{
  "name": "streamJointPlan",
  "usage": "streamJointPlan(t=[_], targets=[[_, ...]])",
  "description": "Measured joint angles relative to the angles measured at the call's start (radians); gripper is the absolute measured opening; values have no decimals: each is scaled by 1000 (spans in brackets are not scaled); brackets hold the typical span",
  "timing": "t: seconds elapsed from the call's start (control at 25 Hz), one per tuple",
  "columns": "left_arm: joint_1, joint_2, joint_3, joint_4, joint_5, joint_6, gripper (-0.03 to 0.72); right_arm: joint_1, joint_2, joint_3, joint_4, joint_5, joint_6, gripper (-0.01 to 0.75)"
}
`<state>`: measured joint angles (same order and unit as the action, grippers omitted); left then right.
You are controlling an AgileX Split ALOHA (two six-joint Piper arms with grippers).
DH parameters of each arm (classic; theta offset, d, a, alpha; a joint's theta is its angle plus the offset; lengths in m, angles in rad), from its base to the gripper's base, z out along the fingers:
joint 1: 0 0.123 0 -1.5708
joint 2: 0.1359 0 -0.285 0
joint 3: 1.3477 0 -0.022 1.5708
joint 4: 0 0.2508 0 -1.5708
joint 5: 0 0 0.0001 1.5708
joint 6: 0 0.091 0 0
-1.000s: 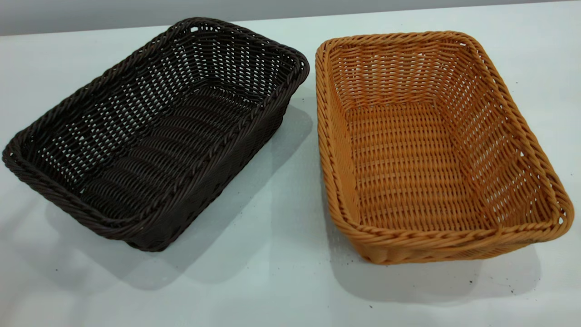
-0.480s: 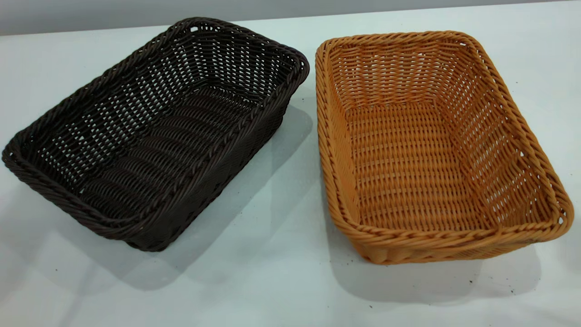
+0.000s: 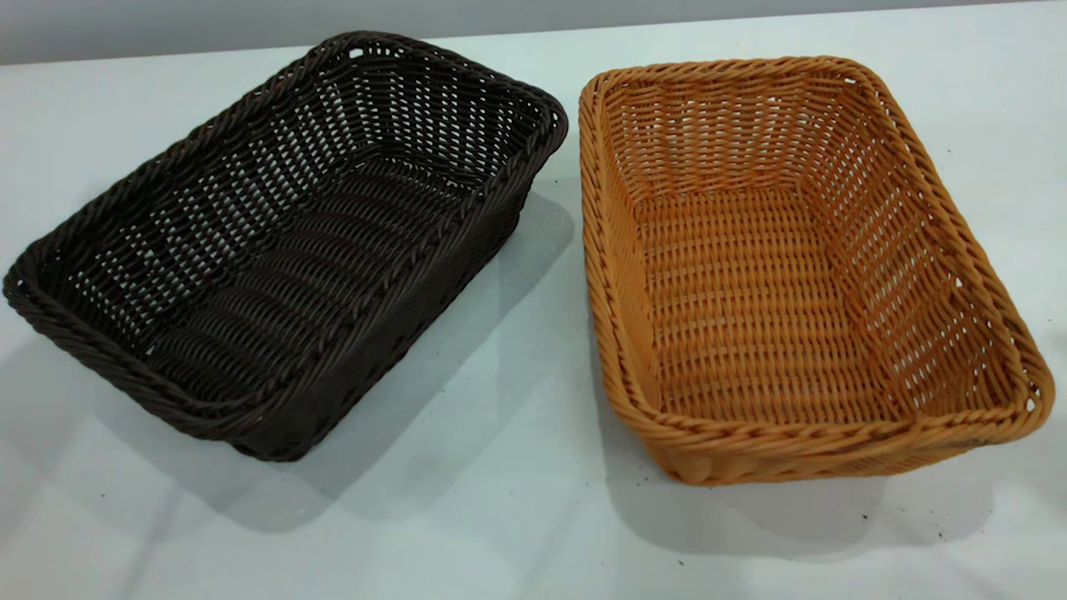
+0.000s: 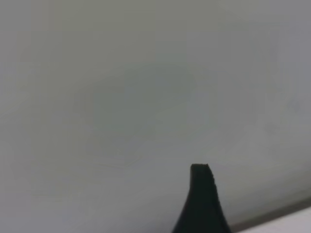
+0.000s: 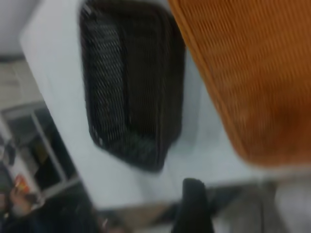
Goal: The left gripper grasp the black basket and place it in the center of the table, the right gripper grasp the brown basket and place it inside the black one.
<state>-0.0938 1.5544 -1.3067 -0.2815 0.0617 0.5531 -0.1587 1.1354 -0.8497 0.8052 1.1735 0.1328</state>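
Black basket (image 3: 275,250): stands on the desk (image 3: 500,517) at the left of the exterior view, turned at an angle, open side up, nothing inside it. Its far corner comes near the brown basket's far left corner without touching.

Brown basket (image 3: 792,275): stands on the desk at the right of the exterior view, open side up, nothing inside. A strip of bare desk runs between the two baskets, narrow at the far end and wider toward the near end.

Desk: white, with small dark specks near the brown basket's near edge.

My left gripper (image 4: 201,204): out of the exterior view. My left wrist camera shows only one dark fingertip against a plain grey surface, with a pale edge at one corner. I cannot tell whether my fingers are open or closed here.

My right gripper (image 5: 192,206): out of the exterior view. My right wrist camera shows one dark fingertip, with both baskets farther off on the desk, touching neither. I cannot tell whether these fingers are open or closed.
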Motion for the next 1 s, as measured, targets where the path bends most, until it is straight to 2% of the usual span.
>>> streamJointPlan(t=[0.12, 0.28, 0.56, 0.72, 1.0], targets=[[0, -3, 0, 5, -25, 18, 472, 1, 35, 1, -11, 44, 125, 525], [0, -3, 0, 5, -18, 55, 472, 10, 58, 32, -42, 43, 289, 525], [0, -3, 0, 3, -32, 67, 472, 129, 98, 156, -123, 45, 502, 525], [0, -3, 0, 3, -32, 67, 472, 201, 157, 221, -86, 33, 518, 525], [0, -3, 0, 2, -30, 65, 472, 268, 300, 229, -14, -98, 439, 525]])
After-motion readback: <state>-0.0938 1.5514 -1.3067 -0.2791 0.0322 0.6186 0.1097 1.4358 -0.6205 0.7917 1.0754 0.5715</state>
